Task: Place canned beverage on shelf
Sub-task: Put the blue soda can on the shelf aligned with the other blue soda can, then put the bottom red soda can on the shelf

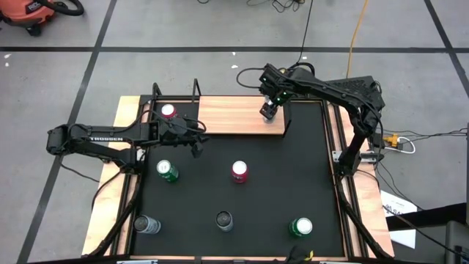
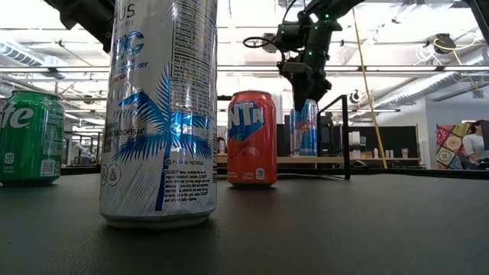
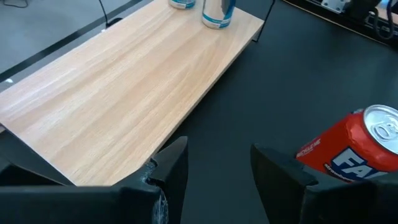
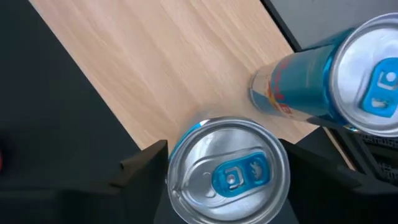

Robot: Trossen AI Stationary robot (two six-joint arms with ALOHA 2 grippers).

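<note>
Over the right end of the shelf (image 1: 234, 115), a flat board of pale, straight-grained wood with thin black rod uprights, my right gripper (image 1: 269, 110) hangs with a slim blue can (image 4: 228, 170) between its fingers. My fingers sit on either side of the can's round silver lid, clamped on its smooth metal wall. Its base appears to meet the wood, though I cannot tell for sure. Just beside it on the board stands a second slim blue can (image 4: 323, 81) with the same silver top and blue tab.

My left gripper (image 1: 196, 139) hovers low beside the front edge of the shelf near its left end, its dark fingers (image 3: 171, 171) spread apart with nothing between them. A pink-topped can (image 1: 168, 111) stands beside the left end of the board.

On the matte black tabletop (image 1: 293, 176) stand more cylinders: a red can (image 1: 239, 171) near the middle, two green cans (image 1: 167, 171) (image 1: 300, 227), a tall white can with a blue palm print (image 2: 159, 114), and a silvery can (image 1: 146, 224) at the front left.
</note>
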